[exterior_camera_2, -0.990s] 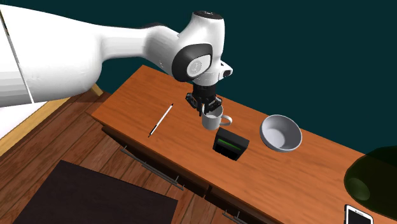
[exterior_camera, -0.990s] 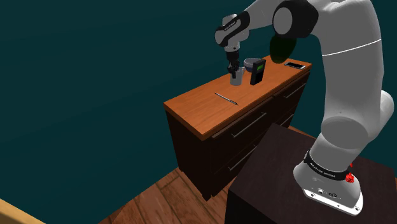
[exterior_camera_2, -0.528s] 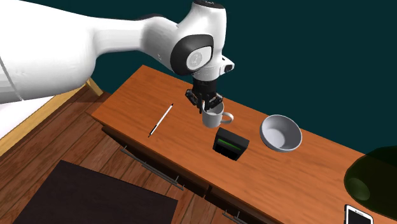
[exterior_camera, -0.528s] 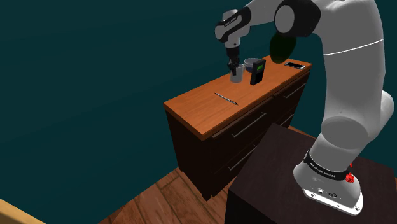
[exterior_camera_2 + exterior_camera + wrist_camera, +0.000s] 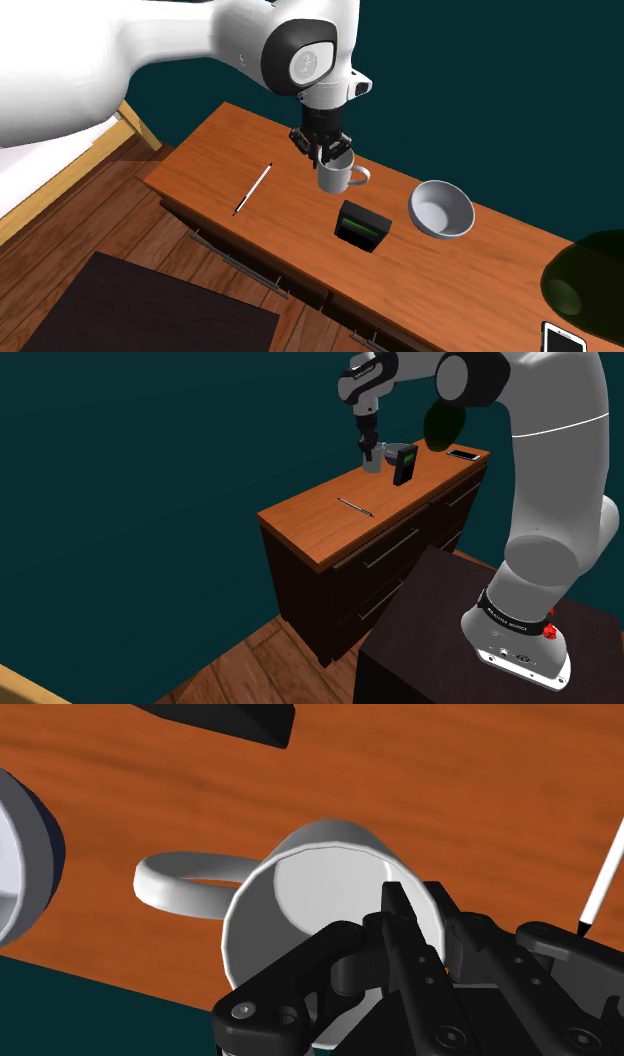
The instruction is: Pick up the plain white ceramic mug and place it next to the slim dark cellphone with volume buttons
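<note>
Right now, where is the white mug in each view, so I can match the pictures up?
Shoulder view: the mug is upper middle, clasped by the gripper, just left of the black box.
Second exterior view: the mug is near the centre, up and left of the black box.
Wrist view: the mug is clasped at its rim, with the black box beyond it.
Shared landmark: the black box.
</note>
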You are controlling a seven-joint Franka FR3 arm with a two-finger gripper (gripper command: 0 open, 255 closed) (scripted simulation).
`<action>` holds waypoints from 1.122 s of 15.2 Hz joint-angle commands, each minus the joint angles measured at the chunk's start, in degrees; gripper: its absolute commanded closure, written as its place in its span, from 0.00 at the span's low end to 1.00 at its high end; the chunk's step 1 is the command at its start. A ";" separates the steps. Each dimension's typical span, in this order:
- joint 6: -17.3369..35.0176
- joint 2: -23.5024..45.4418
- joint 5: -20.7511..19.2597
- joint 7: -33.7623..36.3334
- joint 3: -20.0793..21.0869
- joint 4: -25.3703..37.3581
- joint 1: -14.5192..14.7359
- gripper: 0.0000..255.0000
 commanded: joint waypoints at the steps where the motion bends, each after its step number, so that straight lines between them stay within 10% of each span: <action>1: -1.50 -0.35 -0.09 -0.15 -0.09 1.14 -0.07 1.00; 17: -13.66 -0.62 -0.17 -0.93 -0.39 13.11 -0.70 1.00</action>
